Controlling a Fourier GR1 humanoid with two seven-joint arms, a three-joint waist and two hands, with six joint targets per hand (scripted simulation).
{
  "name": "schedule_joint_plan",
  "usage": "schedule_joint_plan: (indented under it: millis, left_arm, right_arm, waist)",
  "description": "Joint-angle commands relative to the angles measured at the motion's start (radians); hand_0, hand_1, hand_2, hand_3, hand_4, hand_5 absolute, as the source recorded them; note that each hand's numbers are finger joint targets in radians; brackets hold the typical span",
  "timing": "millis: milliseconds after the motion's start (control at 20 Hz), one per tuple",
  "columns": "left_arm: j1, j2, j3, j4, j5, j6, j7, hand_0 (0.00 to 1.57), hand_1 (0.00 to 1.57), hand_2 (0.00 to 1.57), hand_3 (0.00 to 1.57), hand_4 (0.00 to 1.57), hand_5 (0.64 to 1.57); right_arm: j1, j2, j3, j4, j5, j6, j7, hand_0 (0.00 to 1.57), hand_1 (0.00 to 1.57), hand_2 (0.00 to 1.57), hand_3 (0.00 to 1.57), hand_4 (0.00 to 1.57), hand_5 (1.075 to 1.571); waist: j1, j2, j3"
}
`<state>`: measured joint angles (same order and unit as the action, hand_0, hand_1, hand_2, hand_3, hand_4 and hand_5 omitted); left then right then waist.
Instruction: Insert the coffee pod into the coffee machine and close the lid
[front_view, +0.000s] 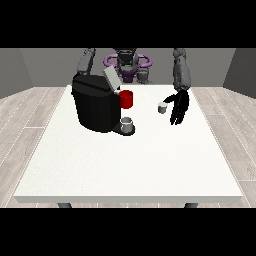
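No brand or lettering reads on anything here. The hand at the view's right (179, 107) hangs low over the white table (130, 160), fingers straight and spread, pointing down toward the near edge, clamped on nothing. Just left of it sits the small coffee pod (162, 107), on the tabletop, close to the thumb but apart from it. Further left stands the black coffee machine (95, 106), lid (111, 78) tilted up and open, a red part (126, 99) at its front, a grey cup (127, 124) beneath. The other arm drops behind the machine; its hand is hidden.
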<state>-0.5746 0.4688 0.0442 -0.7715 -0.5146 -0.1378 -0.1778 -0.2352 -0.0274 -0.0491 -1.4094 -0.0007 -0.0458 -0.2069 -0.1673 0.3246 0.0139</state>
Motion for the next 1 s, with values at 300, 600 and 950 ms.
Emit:
schedule_joint_plan:
  millis: [300, 600, 950]
  left_arm:
    - [-0.032, -0.046, -0.035, 0.077, -0.083, 0.056, -0.028, 1.07, 1.07, 1.14, 1.11, 0.0, 1.571]
    - [0.013, -0.092, -0.081, 0.068, -0.138, 0.117, -0.074, 1.26, 1.26, 1.25, 1.1, 0.0, 1.571]
    - [-0.023, -0.177, -0.116, 0.038, -0.175, 0.107, 0.035, 1.26, 1.26, 1.31, 1.21, 0.06, 1.571]
  right_arm:
    - [-0.012, -0.004, -0.014, 0.042, -0.028, 0.021, 0.004, 0.0, 0.0, 0.0, 0.0, 0.38, 1.571]
    - [-0.025, 0.024, -0.013, 0.056, -0.023, -0.018, 0.025, 0.0, 0.0, 0.0, 0.0, 0.36, 1.571]
    - [-0.042, 0.005, -0.054, 0.183, -0.018, -0.027, -0.04, 0.0, 0.0, 0.0, 0.0, 0.31, 1.571]
  waist:
    - [-0.019, -0.023, -0.0141]
    - [-0.003, -0.035, -0.0145]
    - [0.023, -0.067, -0.0136]
